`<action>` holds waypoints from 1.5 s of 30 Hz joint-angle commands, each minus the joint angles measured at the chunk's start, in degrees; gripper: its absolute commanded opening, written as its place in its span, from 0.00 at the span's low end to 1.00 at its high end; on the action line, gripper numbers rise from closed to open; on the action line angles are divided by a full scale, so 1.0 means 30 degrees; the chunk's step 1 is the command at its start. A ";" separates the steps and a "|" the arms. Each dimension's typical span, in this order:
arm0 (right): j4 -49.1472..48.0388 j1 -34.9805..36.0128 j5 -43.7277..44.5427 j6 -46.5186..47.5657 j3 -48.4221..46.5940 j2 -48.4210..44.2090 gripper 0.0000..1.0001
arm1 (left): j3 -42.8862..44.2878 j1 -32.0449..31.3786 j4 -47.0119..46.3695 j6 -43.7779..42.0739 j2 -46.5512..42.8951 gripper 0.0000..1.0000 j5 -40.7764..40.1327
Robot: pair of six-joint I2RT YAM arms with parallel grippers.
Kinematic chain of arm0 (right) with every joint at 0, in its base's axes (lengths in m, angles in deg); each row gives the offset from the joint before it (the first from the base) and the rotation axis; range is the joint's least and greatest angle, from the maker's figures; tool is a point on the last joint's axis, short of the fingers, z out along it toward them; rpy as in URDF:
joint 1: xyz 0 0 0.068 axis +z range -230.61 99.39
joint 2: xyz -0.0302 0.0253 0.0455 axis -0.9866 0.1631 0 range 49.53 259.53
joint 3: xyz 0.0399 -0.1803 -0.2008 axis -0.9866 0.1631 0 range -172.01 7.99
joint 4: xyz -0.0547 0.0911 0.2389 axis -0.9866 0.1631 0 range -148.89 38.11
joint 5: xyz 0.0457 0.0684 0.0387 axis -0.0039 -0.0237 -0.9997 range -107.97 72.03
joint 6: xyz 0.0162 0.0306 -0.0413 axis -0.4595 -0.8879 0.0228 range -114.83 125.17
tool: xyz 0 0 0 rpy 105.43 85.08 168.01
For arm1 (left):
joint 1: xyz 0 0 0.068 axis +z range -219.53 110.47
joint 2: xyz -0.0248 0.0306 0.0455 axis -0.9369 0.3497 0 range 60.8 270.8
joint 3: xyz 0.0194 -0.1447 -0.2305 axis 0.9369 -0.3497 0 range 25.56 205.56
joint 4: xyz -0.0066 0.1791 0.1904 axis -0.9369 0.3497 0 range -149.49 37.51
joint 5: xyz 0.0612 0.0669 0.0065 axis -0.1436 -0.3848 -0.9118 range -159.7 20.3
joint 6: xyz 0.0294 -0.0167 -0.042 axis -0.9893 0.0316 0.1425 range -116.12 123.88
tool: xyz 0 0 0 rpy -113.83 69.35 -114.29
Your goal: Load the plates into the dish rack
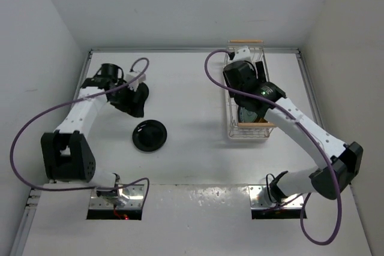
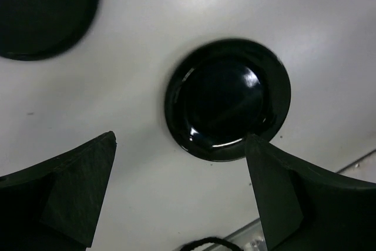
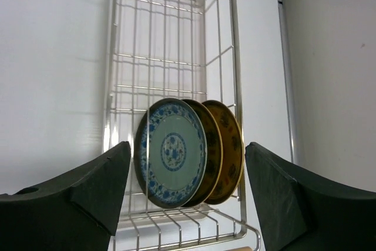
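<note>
A glossy black plate (image 1: 149, 135) lies flat on the table, also in the left wrist view (image 2: 228, 99). My left gripper (image 1: 138, 98) hovers above and behind it, open and empty (image 2: 181, 145). A blurred dark round shape (image 2: 41, 10) lies at the upper left of the left wrist view; I cannot tell if it is the second black plate. The white wire dish rack (image 1: 230, 112) stands at the right. In it stand the teal plate (image 3: 171, 152) and two yellow plates (image 3: 230, 151), on edge side by side. My right gripper (image 1: 245, 70) is open and empty over the rack (image 3: 188, 148).
The rack (image 3: 233, 39) has wooden handle bars at its far end (image 1: 246, 42) and near end (image 1: 258, 125). Its far half holds no plates. A raised table edge (image 1: 303, 76) runs just right of the rack, with walls around. Purple cables loop from both arms.
</note>
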State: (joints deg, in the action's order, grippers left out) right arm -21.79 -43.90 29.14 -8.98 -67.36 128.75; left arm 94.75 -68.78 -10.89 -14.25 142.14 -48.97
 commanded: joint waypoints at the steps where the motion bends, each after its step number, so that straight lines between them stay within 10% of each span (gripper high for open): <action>1: -0.1172 0.0738 -0.0876 0.0703 -0.0053 -0.1267 0.78 | -0.0504 -0.0747 0.0441 -0.1367 0.1855 0.95 -0.0080; 8: -0.1528 0.1445 -0.1378 0.0119 0.0976 -0.2002 0.79 | 0.0140 -0.0749 -0.0523 -0.1896 0.6310 0.97 -0.1400; 14: -0.1643 0.1593 -0.0558 -0.0322 0.2293 -0.3408 0.79 | -0.1903 -0.1448 -0.1108 -0.1896 0.8421 0.75 -0.1110; 18: -0.2025 0.1651 -0.0235 -0.0263 0.3231 -0.4666 0.79 | -0.3519 -0.2535 -0.2076 -0.1896 0.8599 0.53 -0.2220; 23: -0.2406 0.1651 -0.0440 -0.0351 0.3847 -0.5255 0.79 | -0.3465 -0.2537 -0.2285 -0.1457 0.9068 0.00 -0.2488; 27: -0.2552 0.1621 -0.1990 -0.0352 0.4111 -0.5372 0.79 | -0.1830 -0.2331 -0.0856 -0.1806 0.8046 0.00 -0.1028; 36: -0.6123 0.2996 -1.5130 0.0118 0.4813 -0.3910 0.81 | 0.4555 -0.4026 0.3161 -0.2658 0.2597 0.00 0.2606; 45: -1.0404 0.3963 -1.7841 -0.1727 0.3877 -0.0569 0.81 | 0.5619 -0.6140 0.3429 -0.2306 0.0250 0.00 0.3636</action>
State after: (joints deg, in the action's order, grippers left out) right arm -46.82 -32.86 -18.94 -11.65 -53.27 124.62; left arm 111.56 -86.72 -3.22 -21.15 143.13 -40.81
